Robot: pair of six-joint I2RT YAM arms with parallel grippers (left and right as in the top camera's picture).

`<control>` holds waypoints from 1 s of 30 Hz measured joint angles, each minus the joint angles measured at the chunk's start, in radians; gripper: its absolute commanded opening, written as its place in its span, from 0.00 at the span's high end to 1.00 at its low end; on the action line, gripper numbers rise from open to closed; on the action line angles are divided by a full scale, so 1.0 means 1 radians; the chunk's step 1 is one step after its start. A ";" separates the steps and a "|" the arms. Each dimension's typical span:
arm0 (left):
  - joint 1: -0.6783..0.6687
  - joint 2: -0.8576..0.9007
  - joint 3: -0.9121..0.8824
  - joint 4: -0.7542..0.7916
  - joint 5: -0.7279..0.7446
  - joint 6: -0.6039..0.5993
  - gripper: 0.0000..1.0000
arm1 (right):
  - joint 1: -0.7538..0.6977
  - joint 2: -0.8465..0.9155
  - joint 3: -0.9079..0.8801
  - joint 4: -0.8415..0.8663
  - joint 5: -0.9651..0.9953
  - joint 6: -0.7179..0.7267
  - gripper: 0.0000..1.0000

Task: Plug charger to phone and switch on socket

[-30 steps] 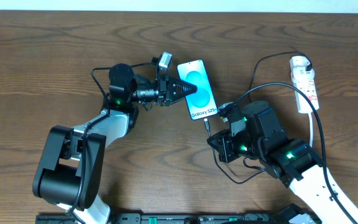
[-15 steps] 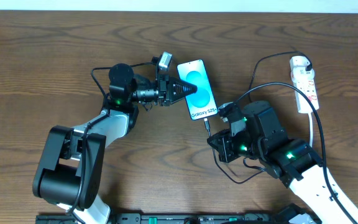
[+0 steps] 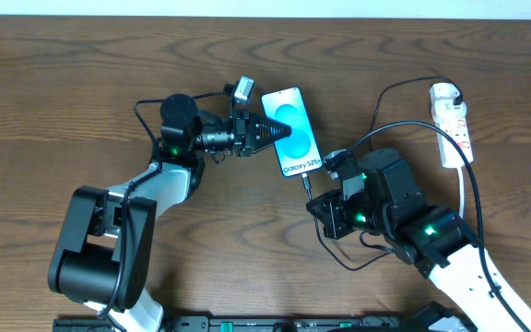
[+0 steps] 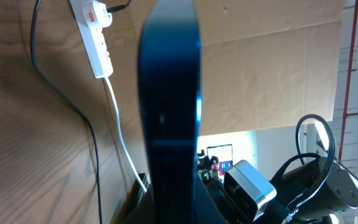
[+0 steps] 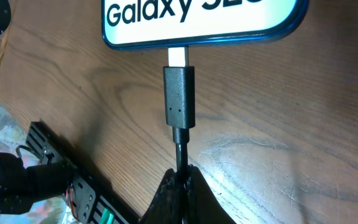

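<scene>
The phone point(image 3: 292, 132) is held above the table with its blue-teal screen up, showing "Galaxy S25+". My left gripper point(image 3: 267, 132) is shut on the phone's left long edge; in the left wrist view the phone point(image 4: 169, 106) is a dark upright slab between the fingers. My right gripper point(image 3: 318, 205) is shut on the charger cable just behind its black connector point(image 5: 179, 96). The connector's metal tip point(image 5: 178, 57) touches the phone's bottom edge point(image 5: 197, 25), and part of the tip still shows. The white socket strip point(image 3: 453, 123) lies at the far right.
The black cable point(image 3: 385, 134) loops from the socket across the table to my right arm. The white cord point(image 3: 476, 207) runs down from the strip past the right arm. In the left wrist view the socket point(image 4: 93, 34) and its cord show on the wood.
The phone and left gripper have stayed in place. The right gripper holds nearly the same place.
</scene>
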State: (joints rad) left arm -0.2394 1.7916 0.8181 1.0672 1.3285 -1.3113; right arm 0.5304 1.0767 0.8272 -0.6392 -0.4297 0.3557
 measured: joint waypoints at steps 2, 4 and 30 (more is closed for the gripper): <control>0.000 0.000 0.000 0.000 0.000 0.000 0.93 | 0.000 0.000 0.000 0.002 0.000 0.000 0.99; 0.000 0.000 0.000 0.000 -0.004 0.000 0.93 | 0.000 0.000 0.000 0.008 0.000 0.001 0.99; 0.004 0.000 0.000 0.001 0.018 0.037 0.93 | 0.000 0.001 0.000 0.083 0.038 0.000 0.99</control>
State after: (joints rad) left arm -0.2356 1.7916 0.8181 1.0679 1.3468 -1.2743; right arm 0.5308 1.0775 0.8268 -0.5560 -0.3920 0.3561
